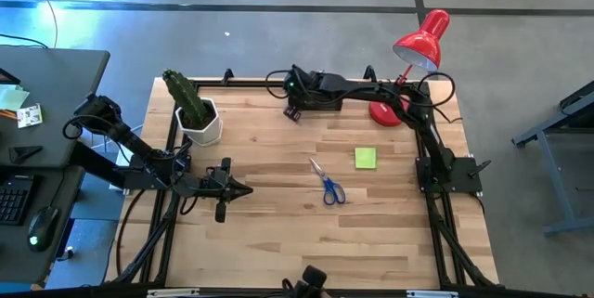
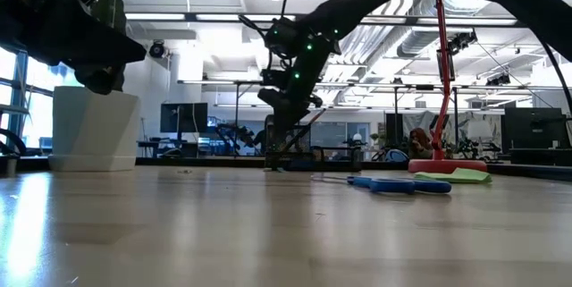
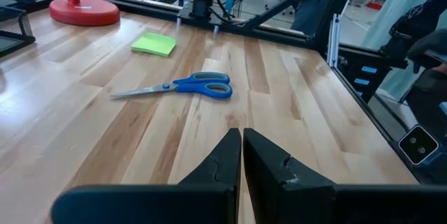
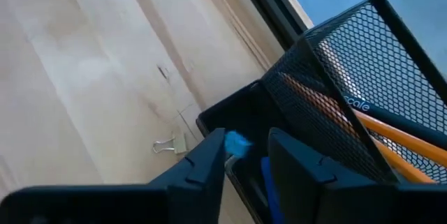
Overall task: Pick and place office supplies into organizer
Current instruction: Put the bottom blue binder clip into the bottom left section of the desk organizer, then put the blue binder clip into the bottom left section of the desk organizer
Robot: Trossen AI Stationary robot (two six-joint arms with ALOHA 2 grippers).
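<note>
Wooden planks run the length of the counter (image 1: 278, 233), framed by black rails, with grey floor all around. At the far edge my right pincer (image 4: 246, 155) hangs over the organizer (image 4: 335, 91), a black mesh tray. Its fingers stand a little apart, with a tiny blue block (image 4: 236, 142) showing in the gap between them; whether the fingers touch it I cannot tell. Behind the mesh wall lie orange pencils (image 4: 391, 135), slanting across their compartment. On the bare wood just beside the organizer's corner sits a small binder clip (image 4: 170, 144).

My left pincer (image 3: 242, 155) waits low over the near left part of the counter, its two dark fingers pressed together on nothing. Ahead of it lie the blue-handled scissors (image 3: 185, 86), flat on the wood, blades shut. Beyond them, apart from the scissors, is the lime-green sticky-note pad (image 3: 154, 43), also flat.

From above, the scissors and the pad sit near the middle of the counter, the pad nearer my right arm's side. A red desk lamp (image 1: 419, 42) stands at the far right corner, and a cactus (image 1: 186, 98) in a white pot (image 1: 204, 127) at the far left, close to my left arm.
</note>
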